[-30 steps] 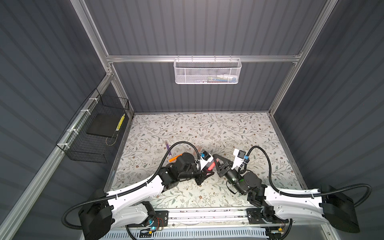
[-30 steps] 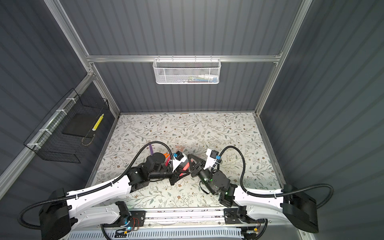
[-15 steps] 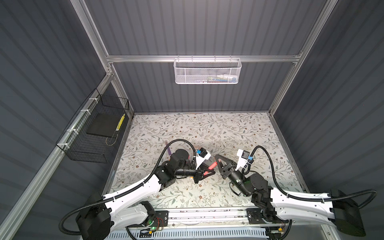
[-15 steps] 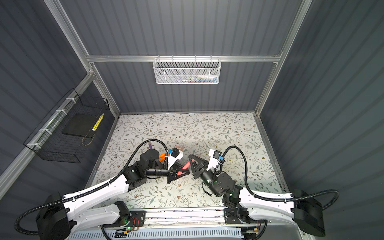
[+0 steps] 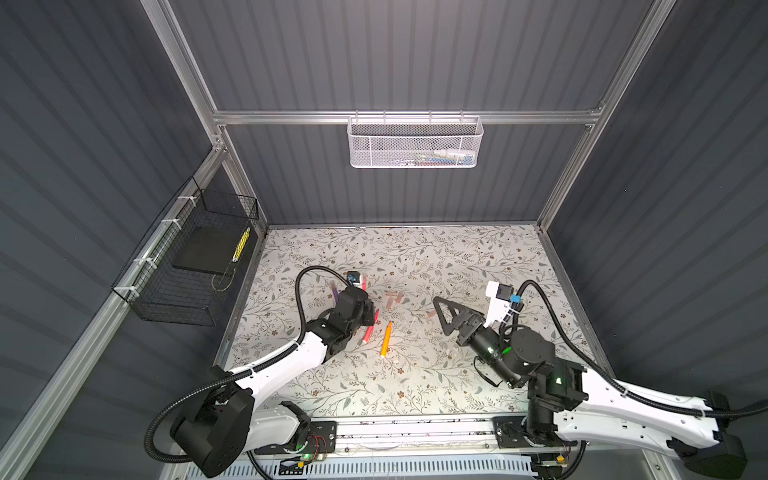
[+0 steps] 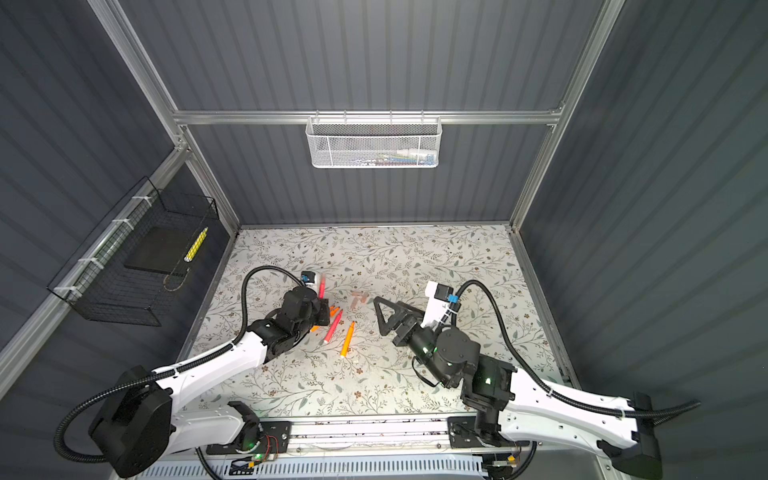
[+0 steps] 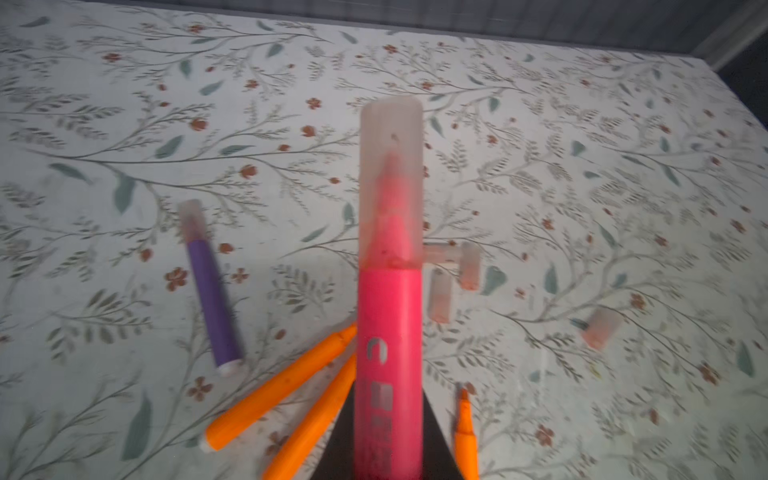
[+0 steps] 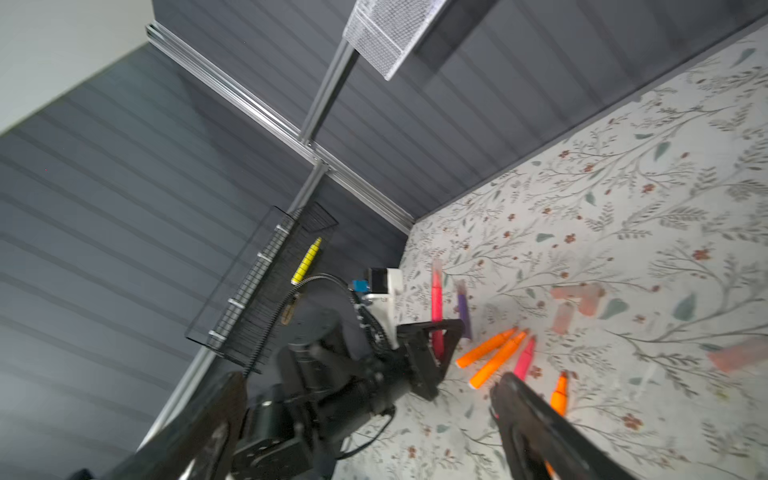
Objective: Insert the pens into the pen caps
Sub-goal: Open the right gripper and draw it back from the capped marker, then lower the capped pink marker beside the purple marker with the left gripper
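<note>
- The left gripper (image 8: 434,338) pinched a pink pen (image 7: 390,332), its tip inside a cap (image 7: 390,183), left of centre.
- The right gripper (image 5: 448,316) hovered with jaws spread wide.
- Other caps (image 5: 394,297) lay loose between them.

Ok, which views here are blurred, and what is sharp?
Left wrist view: the held pink pen is fairly crisp, the purple pen and tabletop smeared by motion. Right wrist view: loose caps smeared, near fingers soft. Both top views: mostly sharp.
</note>
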`<state>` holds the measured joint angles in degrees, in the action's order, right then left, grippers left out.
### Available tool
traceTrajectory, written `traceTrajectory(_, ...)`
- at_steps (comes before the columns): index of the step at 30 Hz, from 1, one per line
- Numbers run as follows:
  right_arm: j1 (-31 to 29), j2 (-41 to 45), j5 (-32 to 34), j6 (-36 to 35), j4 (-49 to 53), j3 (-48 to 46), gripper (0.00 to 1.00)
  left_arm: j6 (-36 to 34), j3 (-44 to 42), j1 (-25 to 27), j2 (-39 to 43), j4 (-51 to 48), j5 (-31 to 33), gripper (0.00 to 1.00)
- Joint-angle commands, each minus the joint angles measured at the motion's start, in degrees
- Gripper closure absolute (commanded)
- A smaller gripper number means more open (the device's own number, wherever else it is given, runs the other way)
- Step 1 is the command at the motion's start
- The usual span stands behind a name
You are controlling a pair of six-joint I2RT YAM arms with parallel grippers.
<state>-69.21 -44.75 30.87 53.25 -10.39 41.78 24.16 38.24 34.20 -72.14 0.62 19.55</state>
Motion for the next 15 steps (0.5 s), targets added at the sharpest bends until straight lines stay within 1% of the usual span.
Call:
traceTrajectory(1, 0.2, -1.8, -2.4, 1.4, 8.7, 5.0, 0.04, 4.8, -1.6, -7.0, -1.0, -2.5, 3.2, 1.00)
traceTrajectory(4, 2.2, -0.2, -2.5, 3.7, 12.1, 4.4, 0.06, 6.9, -2.0, -12.8, -3.7, -1.8, 0.1, 1.00)
traceTrajectory(6, 2.8, 1.5, -3.3, 3.6, 9.7, 1.0, 0.06, 8.2, -2.4, -15.0, -5.7, -1.0, -0.1, 1.00)
traceTrajectory(8, 3.0, 2.0, -3.7, 3.3, 8.5, 0.1, 0.06, 9.0, -2.4, -16.2, -7.9, -0.1, 0.0, 1.00)
traceTrajectory(10, 3.5, 1.8, -3.9, 3.9, 12.6, 2.2, 0.06, 9.7, -1.4, -17.2, -10.7, 0.2, -0.8, 1.00)
traceTrajectory(12, 3.6, 2.0, -4.3, 4.0, 14.2, 3.0, 0.06, 10.3, -0.1, -17.8, -13.1, 0.3, -2.3, 1.00)
traceTrajectory(15, 3.6, 2.3, -4.2, 3.4, 11.7, 1.7, 0.05, 11.5, 0.8, -18.7, -15.7, 1.6, -3.7, 1.00)
